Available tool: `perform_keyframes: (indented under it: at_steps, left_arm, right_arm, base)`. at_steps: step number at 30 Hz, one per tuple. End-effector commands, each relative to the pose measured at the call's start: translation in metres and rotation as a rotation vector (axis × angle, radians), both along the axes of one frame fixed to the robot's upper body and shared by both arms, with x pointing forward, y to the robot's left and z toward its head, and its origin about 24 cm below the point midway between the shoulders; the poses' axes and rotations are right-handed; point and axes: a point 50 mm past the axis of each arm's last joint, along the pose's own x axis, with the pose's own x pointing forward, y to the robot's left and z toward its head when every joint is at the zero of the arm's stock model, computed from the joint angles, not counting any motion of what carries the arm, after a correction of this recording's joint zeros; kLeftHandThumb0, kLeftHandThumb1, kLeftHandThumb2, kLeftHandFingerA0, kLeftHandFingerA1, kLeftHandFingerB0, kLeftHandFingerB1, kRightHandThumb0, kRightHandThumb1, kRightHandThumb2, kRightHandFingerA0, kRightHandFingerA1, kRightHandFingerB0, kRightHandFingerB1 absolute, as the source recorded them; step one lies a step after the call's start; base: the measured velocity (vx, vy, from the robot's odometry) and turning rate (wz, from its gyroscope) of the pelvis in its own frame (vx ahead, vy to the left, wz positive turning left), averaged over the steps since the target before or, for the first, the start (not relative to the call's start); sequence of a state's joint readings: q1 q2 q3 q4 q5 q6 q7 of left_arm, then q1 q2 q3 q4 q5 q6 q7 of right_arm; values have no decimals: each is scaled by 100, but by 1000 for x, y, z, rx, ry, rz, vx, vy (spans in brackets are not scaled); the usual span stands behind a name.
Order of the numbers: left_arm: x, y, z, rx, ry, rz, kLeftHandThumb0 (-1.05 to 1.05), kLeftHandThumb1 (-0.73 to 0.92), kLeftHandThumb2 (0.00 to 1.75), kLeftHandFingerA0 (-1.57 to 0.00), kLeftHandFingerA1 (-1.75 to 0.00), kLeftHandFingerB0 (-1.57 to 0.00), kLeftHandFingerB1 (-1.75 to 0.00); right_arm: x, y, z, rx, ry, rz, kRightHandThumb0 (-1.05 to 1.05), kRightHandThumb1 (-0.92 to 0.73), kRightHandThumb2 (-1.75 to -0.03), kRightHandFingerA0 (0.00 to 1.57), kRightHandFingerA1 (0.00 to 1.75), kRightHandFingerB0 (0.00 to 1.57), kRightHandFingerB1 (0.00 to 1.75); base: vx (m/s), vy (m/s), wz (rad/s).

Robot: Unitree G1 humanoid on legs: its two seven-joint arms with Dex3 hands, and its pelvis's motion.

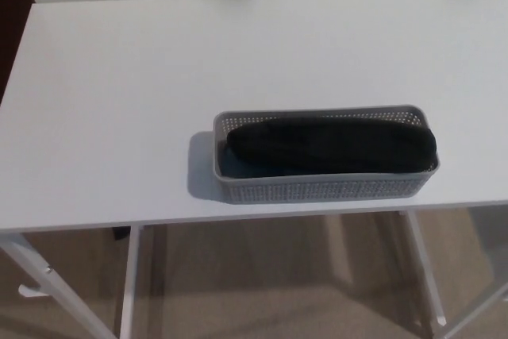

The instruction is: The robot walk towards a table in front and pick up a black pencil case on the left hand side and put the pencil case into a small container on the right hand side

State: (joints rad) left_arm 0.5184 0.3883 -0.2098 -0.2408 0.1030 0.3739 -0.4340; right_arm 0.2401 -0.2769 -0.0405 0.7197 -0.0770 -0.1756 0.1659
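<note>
Head view: black pencil case [333,146] lies inside grey mesh container [317,190], lower centre-right of frame, so placement looks complete; neither hand shows, finger state cannot be told.

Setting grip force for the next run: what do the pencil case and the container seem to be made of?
The pencil case looks like soft black fabric, matte: rounded, slightly sagging outline and no glare, though the weave is too blurred to confirm. The container is probably moulded grey plastic, satin finish: regular small perforations in the walls, a smooth solid rim, and crisp straight edges.
</note>
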Motion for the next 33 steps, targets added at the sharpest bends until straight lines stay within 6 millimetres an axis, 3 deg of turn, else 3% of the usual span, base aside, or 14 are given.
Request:
perform_keyframes:
  at_steps: [1,2,3,5,6,7,8,13,14,16,20,21,22,33]
  left_arm:
    - [-1,63,-62,-123,118,569,-81,51,86,-2,-4,-13,-16]
    - [0,63,-63,-130,120,584,-81,51,86,-2,-4,-13,-16]
    - [17,67,-65,-110,92,643,-71,49,89,-2,-21,-6,-25]
    - [24,70,-69,-29,47,606,-77,52,91,-3,-19,-6,-20]
    - [22,75,-74,101,22,542,-80,55,93,-4,-26,-10,-18]
    - [22,78,-77,198,15,480,-79,56,89,-8,-45,-5,-28]
    - [20,81,-81,282,42,410,-78,55,89,-9,-47,-5,-26]
    - [15,92,-79,300,45,391,-81,56,91,-9,-45,-4,-22]
    - [17,92,-76,216,33,449,-83,55,90,-9,-23,-8,-9]
    - [18,90,-73,171,3,469,-78,52,88,-4,-12,-4,-11]
    - [22,89,-68,139,-61,468,-70,50,89,0,-21,0,-18]
    - [22,90,-68,137,-63,472,-69,64,60,0,-24,0,-19]
    - [24,93,-67,125,-66,496,-73,50,85,0,-17,0,-12]
    - [29,112,-63,146,-88,530,-71,48,88,0,-23,0,-15]
  right_arm:
    - [-19,-10,-3,-54,-3,-49,-43,-61,-57,59,50,48,43]
    - [-19,-10,-3,-53,-3,-50,-43,-61,-57,59,50,48,43]
    - [-16,-9,-2,-58,-11,-51,-45,-61,-58,59,49,48,42]
    - [-13,-9,-2,-54,-23,-51,-44,-62,-58,58,49,47,42]
    - [-12,-7,-3,-35,-30,-74,-42,-61,-57,59,50,48,43]
    - [-9,-7,-2,-30,-40,-86,-47,-49,-80,53,60,44,54]
    - [-5,-10,1,-37,-60,-89,-41,-61,-57,63,51,50,43]
    - [4,-10,8,-51,-93,-59,-43,-61,-58,63,49,49,42]
    - [5,-9,10,-61,-101,-36,-45,-61,-58,63,49,49,42]
    - [6,-10,11,-65,-102,-25,-44,-62,-58,62,48,48,42]
    - [8,-11,10,-62,-95,-21,-42,-62,-58,62,49,48,42]
    - [9,-11,11,-61,-96,-21,-42,-62,-58,62,49,49,42]
    - [9,-10,11,-63,-93,-24,-42,-62,-58,62,48,48,41]
    - [17,-10,12,-71,-110,-23,-43,-62,-58,64,50,47,42]
  base:
    - [0,0,0]
    - [0,0,0]
    - [0,0,0]
    - [0,0,0]
    - [0,0,0]
    - [0,0,0]
    - [0,0,0]
    - [0,0,0]
    - [0,0,0]
    - [0,0,0]
    - [0,0,0]
    - [0,0,0]
    - [0,0,0]
    - [0,0,0]
